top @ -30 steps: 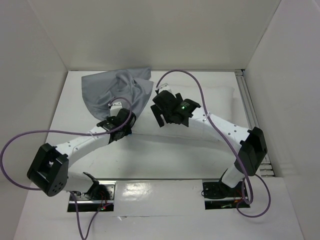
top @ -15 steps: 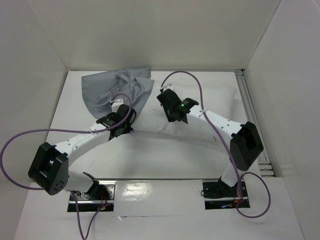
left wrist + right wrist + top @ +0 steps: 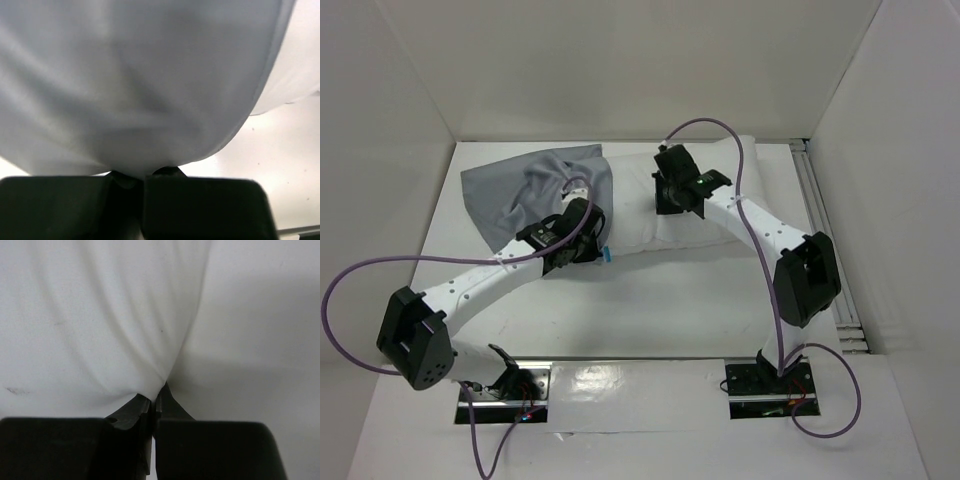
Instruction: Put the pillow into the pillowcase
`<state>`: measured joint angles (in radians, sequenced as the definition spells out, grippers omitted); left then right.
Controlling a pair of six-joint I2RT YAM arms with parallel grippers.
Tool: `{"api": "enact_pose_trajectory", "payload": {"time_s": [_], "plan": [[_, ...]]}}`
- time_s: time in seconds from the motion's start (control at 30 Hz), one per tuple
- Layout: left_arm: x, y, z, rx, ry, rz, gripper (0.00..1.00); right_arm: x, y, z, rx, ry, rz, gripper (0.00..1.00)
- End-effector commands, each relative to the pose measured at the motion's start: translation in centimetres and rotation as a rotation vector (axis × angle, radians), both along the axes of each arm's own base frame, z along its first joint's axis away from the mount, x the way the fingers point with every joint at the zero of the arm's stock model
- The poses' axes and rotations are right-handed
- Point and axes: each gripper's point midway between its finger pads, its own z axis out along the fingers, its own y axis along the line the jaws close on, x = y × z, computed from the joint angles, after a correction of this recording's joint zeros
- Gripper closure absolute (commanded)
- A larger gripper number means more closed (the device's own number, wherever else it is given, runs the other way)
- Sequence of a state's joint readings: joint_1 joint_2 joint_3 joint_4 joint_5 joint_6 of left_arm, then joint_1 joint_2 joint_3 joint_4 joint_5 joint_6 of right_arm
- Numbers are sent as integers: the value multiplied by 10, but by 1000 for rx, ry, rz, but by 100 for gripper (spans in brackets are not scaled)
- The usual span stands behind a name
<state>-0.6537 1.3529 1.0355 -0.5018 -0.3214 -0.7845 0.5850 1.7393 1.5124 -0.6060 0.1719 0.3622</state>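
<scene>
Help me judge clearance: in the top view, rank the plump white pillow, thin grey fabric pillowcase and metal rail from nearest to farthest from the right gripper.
1. The plump white pillow, pinched in the right gripper.
2. The thin grey fabric pillowcase, just left of it.
3. The metal rail, farther off to its right.

Your thin grey cloth pillowcase point(image 3: 510, 190) looks matt and wrinkled; your plump white fabric pillow point(image 3: 635, 215), smooth.
</scene>
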Motion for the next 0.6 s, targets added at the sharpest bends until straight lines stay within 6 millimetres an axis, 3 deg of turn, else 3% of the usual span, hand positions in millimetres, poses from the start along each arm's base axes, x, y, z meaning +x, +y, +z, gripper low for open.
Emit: {"api": "enact_pose_trajectory", "payload": {"time_s": [0.0, 0.07, 0.13, 0.5, 0.57], "plan": [[13, -34, 38, -95, -68, -87, 97, 5, 42, 13, 196, 7, 42, 100], [14, -28, 36, -60, -57, -67, 88, 1, 40, 19, 225, 7, 43, 100], [14, -25, 35, -43, -55, -68, 88, 5, 29, 18, 226, 2, 19, 100], [10, -32, 30, -82, -34, -81, 86, 5, 29, 20, 226, 2, 19, 100], [9, -34, 29, -89, -28, -89, 65, 5, 29, 20, 226, 2, 19, 100]]}}
